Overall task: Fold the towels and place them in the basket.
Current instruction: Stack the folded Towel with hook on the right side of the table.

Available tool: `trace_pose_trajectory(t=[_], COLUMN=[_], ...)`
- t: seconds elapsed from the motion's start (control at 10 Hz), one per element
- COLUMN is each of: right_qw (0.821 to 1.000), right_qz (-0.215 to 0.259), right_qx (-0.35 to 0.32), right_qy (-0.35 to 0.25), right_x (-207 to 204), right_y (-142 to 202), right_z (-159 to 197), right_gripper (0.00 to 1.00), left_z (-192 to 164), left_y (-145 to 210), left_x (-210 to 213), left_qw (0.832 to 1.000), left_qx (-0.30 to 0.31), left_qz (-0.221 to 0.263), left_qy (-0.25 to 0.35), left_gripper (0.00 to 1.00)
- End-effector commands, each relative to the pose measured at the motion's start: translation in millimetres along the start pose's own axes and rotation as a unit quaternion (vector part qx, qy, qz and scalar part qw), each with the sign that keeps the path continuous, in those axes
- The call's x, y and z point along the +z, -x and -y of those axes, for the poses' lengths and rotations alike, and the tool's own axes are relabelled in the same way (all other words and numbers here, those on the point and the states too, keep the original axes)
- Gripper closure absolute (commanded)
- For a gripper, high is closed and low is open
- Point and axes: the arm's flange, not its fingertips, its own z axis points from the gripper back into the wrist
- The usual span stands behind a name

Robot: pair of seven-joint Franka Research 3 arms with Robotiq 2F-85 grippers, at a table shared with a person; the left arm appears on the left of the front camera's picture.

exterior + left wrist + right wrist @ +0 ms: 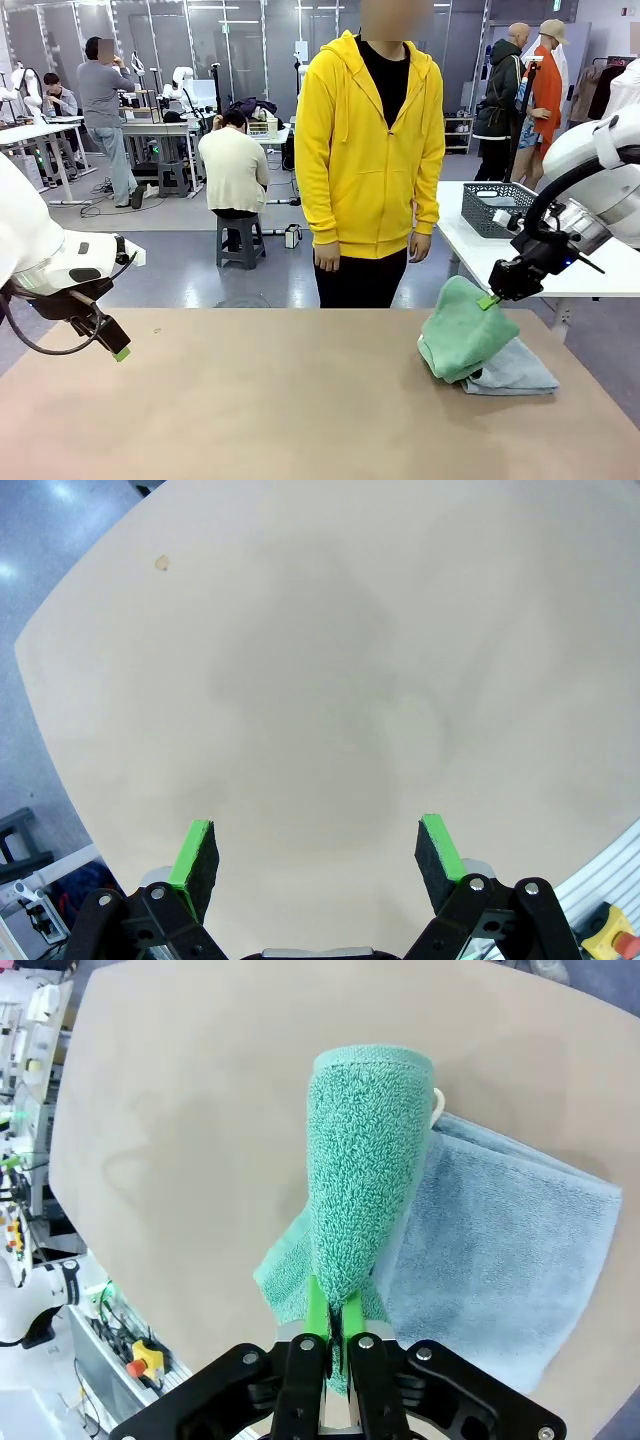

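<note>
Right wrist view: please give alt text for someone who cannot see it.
The right gripper, shut on the green towel, lifts a fold of it above the tan table. The blue-grey towel lies flat beside and partly under it.

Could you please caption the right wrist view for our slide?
Right end effector pinches the green towel above the blue-grey towel.

Bright, even overhead room lighting leaves only soft, faint shadows on the matte beige surface (330,680), all three pictures stay sharp, and both wrist views bow the surface's edges strongly, with pale glare on the floor.
</note>
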Motion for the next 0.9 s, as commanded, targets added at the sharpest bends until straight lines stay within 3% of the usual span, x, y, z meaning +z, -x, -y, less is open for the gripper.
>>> trace_pose_trajectory(t=[0.0, 0.3, 0.8], right_qw=[1.000, 0.999, 0.997], right_qz=[-0.002, 0.014, -0.034], right_qx=[0.003, -0.011, -0.017], right_qy=[-0.027, -0.037, 0.065], right_x=[-8, -27, -46], right_y=[-5, 5, 14], right_z=[31, 71, 86], right_gripper=[0.94, 0.94, 0.94], left_z=[1, 1, 1], left_y=[0, 0, 0], left_x=[0, 0, 0], left_qw=[1.000, 1.000, 1.000], left_qx=[0.001, 0.001, 0.001], left_qz=[-0.001, -0.001, -0.001], left_qy=[-0.005, -0.005, -0.005], left_gripper=[0.00, 0.00, 0.00])
